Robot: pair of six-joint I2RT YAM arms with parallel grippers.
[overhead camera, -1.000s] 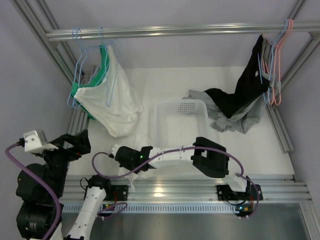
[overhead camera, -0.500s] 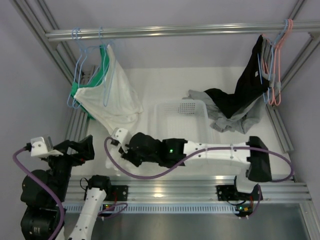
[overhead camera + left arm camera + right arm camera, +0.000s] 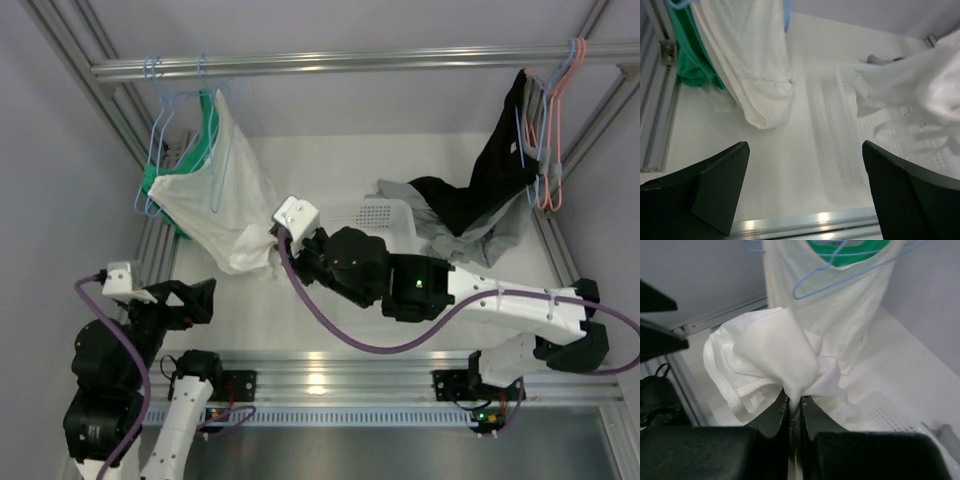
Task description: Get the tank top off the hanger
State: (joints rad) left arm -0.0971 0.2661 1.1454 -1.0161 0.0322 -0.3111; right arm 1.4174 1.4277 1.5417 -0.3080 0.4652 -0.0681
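My right gripper is shut on a bunched fold of the bright white tank top. The cloth billows above the fingers and hangs free of any hanger. From the left wrist view the tank top dangles over the basket. In the top view the right gripper sits by the hem of the cream garment; the tank top is mostly hidden under the arm there. A light-blue hanger on the left rail carries the cream garment. My left gripper stands wide open and holds nothing, raised at the front left.
A white mesh basket lies mid-table under the right arm. A green garment and more blue hangers hang at back left. A black garment and a pink hanger hang at back right above a grey cloth.
The right arm has swung from the front left of the table up toward the cream garment, lifting the tank top off the table. The left gripper shifted slightly right.
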